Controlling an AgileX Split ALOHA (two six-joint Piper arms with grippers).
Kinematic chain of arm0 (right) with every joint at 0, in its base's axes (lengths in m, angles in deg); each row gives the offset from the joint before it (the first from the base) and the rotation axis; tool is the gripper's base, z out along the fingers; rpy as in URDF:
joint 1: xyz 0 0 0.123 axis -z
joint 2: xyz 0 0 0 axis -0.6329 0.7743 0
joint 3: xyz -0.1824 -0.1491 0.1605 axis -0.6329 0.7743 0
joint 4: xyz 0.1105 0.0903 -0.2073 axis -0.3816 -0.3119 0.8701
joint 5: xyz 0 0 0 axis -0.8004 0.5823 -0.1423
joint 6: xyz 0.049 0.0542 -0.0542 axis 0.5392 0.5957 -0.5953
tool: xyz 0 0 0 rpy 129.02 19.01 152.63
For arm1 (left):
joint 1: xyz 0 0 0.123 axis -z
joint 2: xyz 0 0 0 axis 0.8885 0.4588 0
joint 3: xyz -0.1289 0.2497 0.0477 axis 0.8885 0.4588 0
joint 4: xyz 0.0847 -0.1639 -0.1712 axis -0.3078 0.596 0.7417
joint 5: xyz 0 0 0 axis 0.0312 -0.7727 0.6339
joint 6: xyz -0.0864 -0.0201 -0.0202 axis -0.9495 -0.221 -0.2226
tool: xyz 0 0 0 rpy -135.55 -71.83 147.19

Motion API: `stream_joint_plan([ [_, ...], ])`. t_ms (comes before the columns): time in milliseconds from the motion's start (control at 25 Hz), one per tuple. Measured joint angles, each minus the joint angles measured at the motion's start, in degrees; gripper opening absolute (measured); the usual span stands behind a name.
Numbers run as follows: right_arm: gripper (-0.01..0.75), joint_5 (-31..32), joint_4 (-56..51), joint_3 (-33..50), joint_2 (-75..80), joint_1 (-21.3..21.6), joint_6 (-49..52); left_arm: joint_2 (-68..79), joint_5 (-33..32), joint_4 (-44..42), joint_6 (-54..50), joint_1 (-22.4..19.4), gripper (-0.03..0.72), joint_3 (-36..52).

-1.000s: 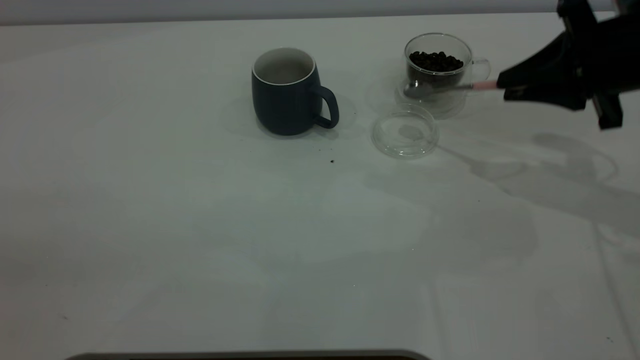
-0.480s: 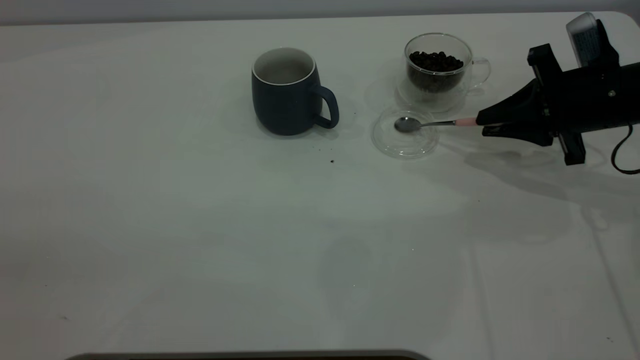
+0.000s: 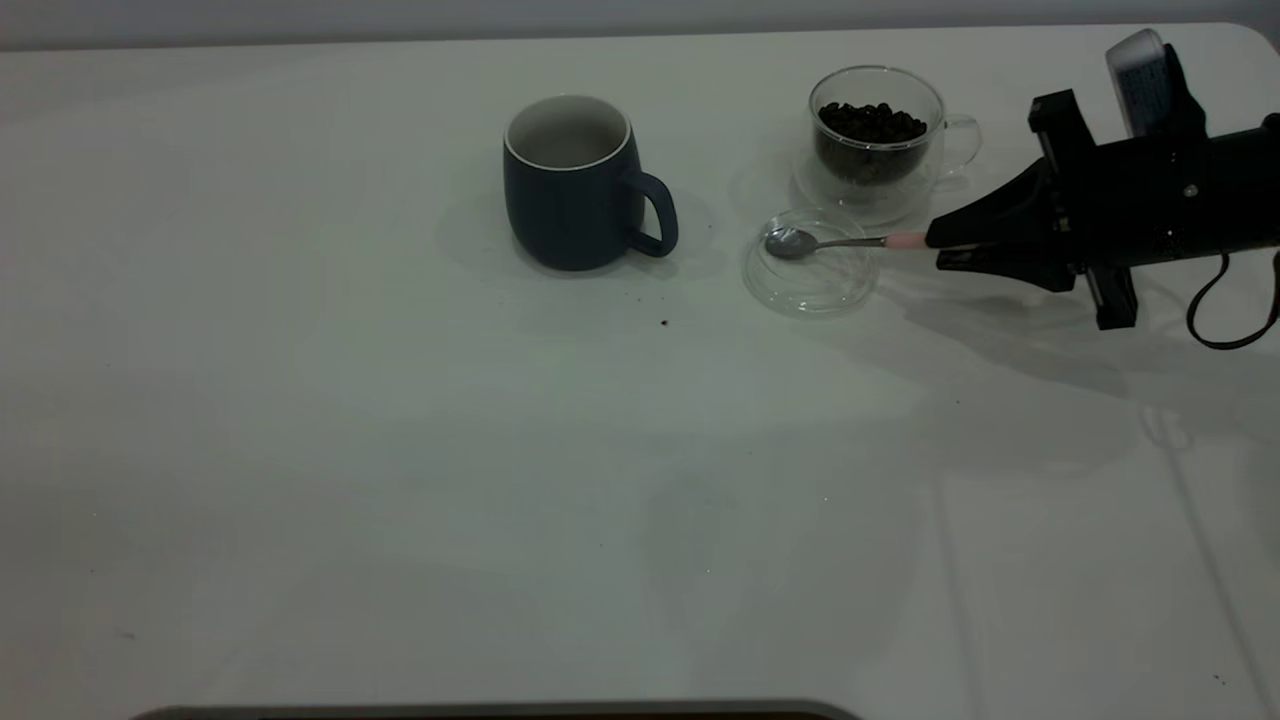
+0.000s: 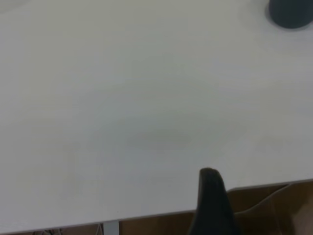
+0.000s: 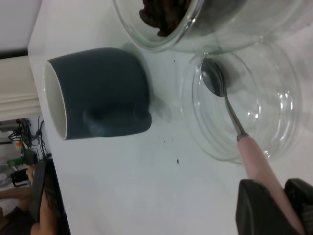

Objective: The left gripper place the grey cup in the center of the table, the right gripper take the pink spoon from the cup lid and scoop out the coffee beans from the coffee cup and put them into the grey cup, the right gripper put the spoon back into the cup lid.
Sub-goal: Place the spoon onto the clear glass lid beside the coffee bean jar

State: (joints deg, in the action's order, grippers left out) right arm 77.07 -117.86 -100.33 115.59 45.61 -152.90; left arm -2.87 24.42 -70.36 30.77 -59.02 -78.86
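The grey cup stands upright near the table's far middle, its handle toward the right; it also shows in the right wrist view and at the edge of the left wrist view. The coffee cup with coffee beans stands at the far right. The cup lid lies in front of it. My right gripper is shut on the pink spoon by its handle; the spoon's bowl is over the lid. One left finger shows at the table's edge.
The white table spreads wide in front of the cups. A dark speck lies in front of the grey cup. The right arm's cable loops down at the far right.
My right gripper has come down from beside the coffee cup with the spoon. The spoon's bowl went from the coffee cup's side to over the lid, then a little farther left.
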Motion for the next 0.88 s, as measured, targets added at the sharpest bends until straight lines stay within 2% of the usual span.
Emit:
stream_joint_plan([
  [200,0.114,-0.05,-0.71,0.0,0.01,-0.48,-1.54,0.0,0.0,0.0,0.0,0.0,0.567,0.0],
  [280,0.146,-0.05,-1.27,0.0,0.01,-0.67,-1.55,0.0,0.0,0.0,0.0,0.0,0.567,0.0],
  [360,0.221,0.0,-1.52,0.0,0.01,-0.66,-1.55,0.0,0.0,0.0,-0.05,0.0,0.567,0.0],
  [600,0.555,0.2,-0.18,0.0,0.01,-0.66,-1.6,0.0,0.0,0.0,-0.05,0.0,0.567,0.0],
  [720,0.614,-0.84,2.28,0.0,0.01,-0.66,-1.34,0.0,0.0,0.0,-0.11,0.0,0.567,0.0],
  [880,0.62,-6.09,7.86,0.0,-1.62,-0.66,1.64,0.0,0.0,0.0,-0.2,0.0,0.567,0.0],
])
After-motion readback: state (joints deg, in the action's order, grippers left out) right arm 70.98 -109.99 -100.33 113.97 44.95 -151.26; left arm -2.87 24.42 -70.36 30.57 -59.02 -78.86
